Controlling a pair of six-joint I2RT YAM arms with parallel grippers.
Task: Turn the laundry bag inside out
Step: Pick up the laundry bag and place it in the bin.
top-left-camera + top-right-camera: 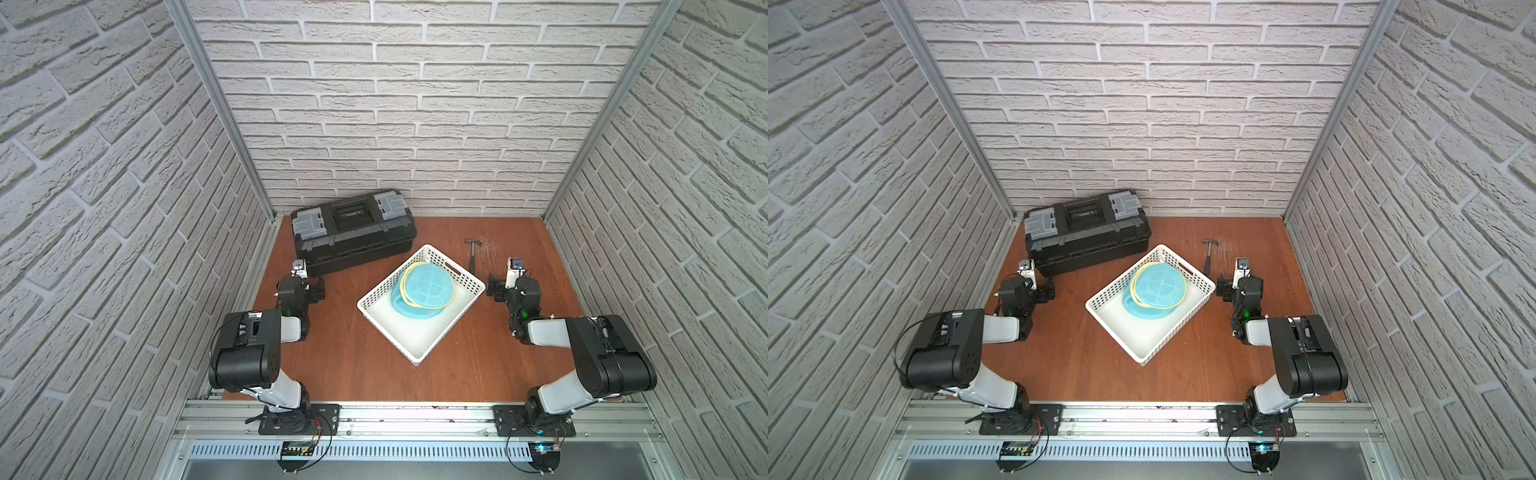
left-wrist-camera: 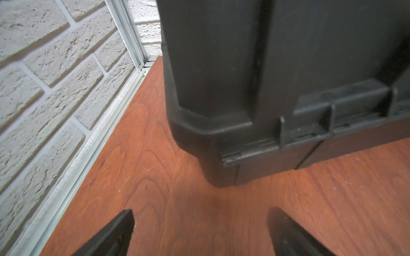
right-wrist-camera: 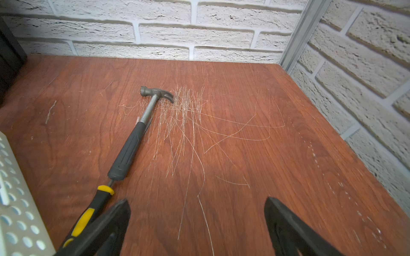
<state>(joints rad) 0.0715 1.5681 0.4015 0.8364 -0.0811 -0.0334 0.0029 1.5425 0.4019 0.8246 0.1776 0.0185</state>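
The laundry bag (image 1: 428,291) (image 1: 1158,286), a flattened light-blue mesh round with yellow trim, lies in the far half of the white perforated basket (image 1: 451,326) (image 1: 1179,327) in both top views. My left gripper (image 1: 318,289) (image 1: 1048,291) hangs left of the basket, by the toolbox's near corner. In its wrist view the left gripper (image 2: 202,212) is open over bare wood. My right gripper (image 1: 494,289) (image 1: 1223,289) sits just off the basket's right corner. The right gripper (image 3: 197,200) is open too, holding nothing. Neither wrist view shows the bag.
A black toolbox (image 1: 353,232) (image 2: 266,88) stands at the back left. A hammer (image 1: 472,253) (image 3: 135,137) lies on scratched wood behind the right gripper, with a yellow-and-black handled tool (image 3: 95,208) beside the basket wall (image 3: 17,210). Brick walls close three sides.
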